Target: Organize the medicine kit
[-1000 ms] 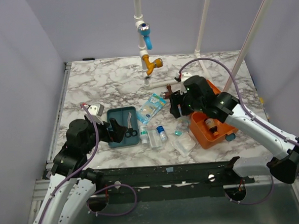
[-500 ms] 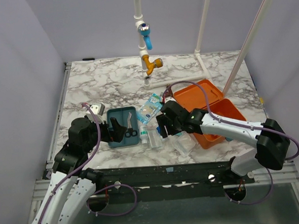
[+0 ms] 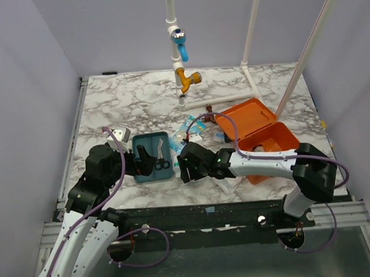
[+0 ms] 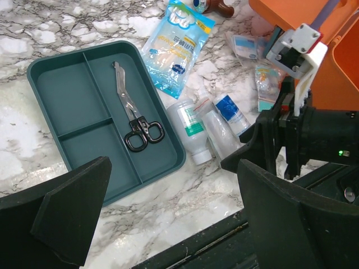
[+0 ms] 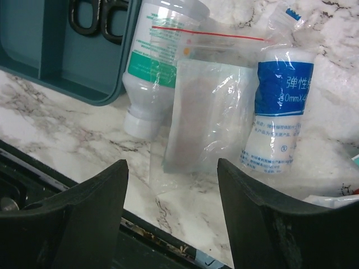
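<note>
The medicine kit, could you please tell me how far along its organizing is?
Done: the medicine kit lies open; scissors sit in the tray. In hand: nothing; the right gripper hovers open over the clear bag, the left gripper is open too. Left: the bag, white bottle, blue-labelled roll and blue pouch lie loose on the table.

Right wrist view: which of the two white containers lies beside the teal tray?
The green-labelled bottle; it lies next to the tray, while the blue-labelled one lies beyond the clear bag.
</note>
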Robot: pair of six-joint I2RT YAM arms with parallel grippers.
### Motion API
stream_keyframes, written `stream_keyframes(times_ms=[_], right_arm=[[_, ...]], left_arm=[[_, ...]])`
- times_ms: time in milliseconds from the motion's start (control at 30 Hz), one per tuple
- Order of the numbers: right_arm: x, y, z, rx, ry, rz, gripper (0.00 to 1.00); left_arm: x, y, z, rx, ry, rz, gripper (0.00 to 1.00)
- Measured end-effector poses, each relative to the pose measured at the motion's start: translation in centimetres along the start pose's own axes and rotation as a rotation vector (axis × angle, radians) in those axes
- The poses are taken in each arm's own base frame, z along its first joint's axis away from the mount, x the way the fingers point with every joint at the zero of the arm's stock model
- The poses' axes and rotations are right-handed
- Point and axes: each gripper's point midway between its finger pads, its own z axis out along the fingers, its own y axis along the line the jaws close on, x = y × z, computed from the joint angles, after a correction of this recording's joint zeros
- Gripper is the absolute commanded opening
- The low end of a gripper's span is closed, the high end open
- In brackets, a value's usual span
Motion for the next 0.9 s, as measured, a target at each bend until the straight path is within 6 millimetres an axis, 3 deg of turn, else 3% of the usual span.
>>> stream_keyframes(times_ms=[300, 533, 733, 900], right_arm=[[0.8, -0.3, 2.1, 0.050, 0.012, 0.026, 0.55], [1.1, -0.1, 2.9, 0.071, 0.014, 0.022, 0.33], [1.1, -0.3, 3.0, 0.086, 0.008, 0.016, 0.03], [1.2, 0.0, 2.9, 0.088, 0.002, 0.005, 0.01]], left_arm=[[-0.1, 0.0, -0.1, 0.002, -0.004, 0.001, 0.98], [-0.1, -0.1, -0.1, 0.002, -0.006, 0.002, 0.99], [-0.1, -0.1, -0.1, 0.003, -0.007, 0.002, 0.98], [-0.1, -0.1, -0.2, 0.003, -0.008, 0.002, 0.98]])
